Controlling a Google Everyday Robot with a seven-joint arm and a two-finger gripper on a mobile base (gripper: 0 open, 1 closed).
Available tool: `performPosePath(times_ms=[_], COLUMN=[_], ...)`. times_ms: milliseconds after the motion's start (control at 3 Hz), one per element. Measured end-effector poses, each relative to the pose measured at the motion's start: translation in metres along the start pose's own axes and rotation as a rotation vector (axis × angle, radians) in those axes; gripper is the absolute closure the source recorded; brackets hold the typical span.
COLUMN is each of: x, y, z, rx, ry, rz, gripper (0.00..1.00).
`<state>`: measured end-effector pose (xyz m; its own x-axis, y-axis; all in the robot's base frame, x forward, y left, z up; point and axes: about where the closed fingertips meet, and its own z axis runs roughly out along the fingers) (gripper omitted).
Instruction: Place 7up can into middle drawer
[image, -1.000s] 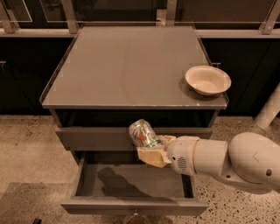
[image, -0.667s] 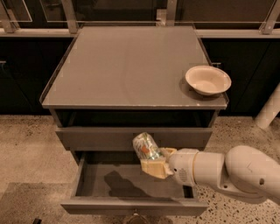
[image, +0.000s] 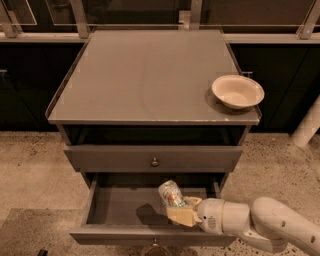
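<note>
Lowered since the preceding frames, the gripper and its can now sit over the inside of the middle drawer rather than in front of the upper drawer front. The jaws are closed on the lower part of the can, with a tan finger on either side of it. The can is tilted, its shiny top end leaning up and to the left, and it lies right of centre within the pulled-out drawer; its shadow falls on the drawer floor just to its left. Whether the can touches that floor cannot be told. The white arm enters from the lower right, passing over the drawer's front edge. The upper drawer front is shut, its small round knob at centre. On the desk, a cream bowl stands near the right front corner, well apart from the can.
</note>
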<state>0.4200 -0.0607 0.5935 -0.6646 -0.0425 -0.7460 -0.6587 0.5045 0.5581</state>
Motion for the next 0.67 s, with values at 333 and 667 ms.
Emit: performPosePath(times_ms=[333,667], x=[0.045,0.058], y=[-0.038,-0.041], z=[0.025,0.033], rx=[-0.059,-0.078], ry=[-0.009,-0.014], rz=[0.128,0.161], gripper=[1.00,1.00])
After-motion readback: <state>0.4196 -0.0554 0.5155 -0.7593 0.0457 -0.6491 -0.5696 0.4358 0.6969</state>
